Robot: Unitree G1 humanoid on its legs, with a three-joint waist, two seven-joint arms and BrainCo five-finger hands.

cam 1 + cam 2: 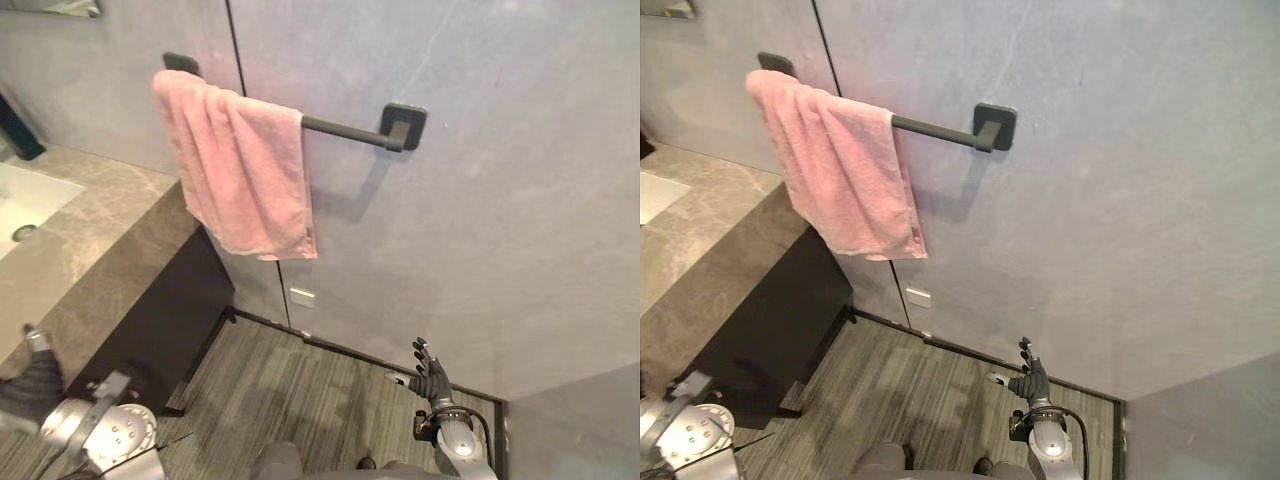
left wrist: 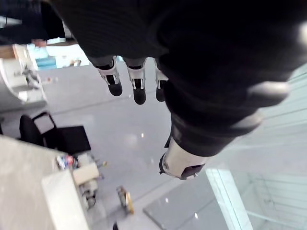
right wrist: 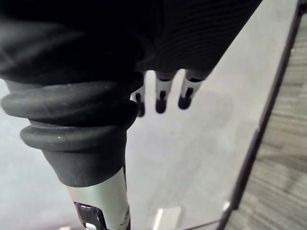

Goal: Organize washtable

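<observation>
Towel point(image 1: 238, 170) hung at 11 o'clock; left hand point(image 2: 138, 91), right hand point(image 1: 430, 378) loose-fingered, empty. I'd turn toward washtable point(image 1: 95, 245), 9 o'clock.

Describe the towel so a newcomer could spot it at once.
On the grey wall, a dark metal bar runs between two square mounts. The pink terry towel hangs draped over the bar's end nearest the brown stone washtable. It is the only soft, pink thing among hard grey and brown surfaces.

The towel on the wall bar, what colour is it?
The towel is plain pink, clearest in the left eye view.
</observation>
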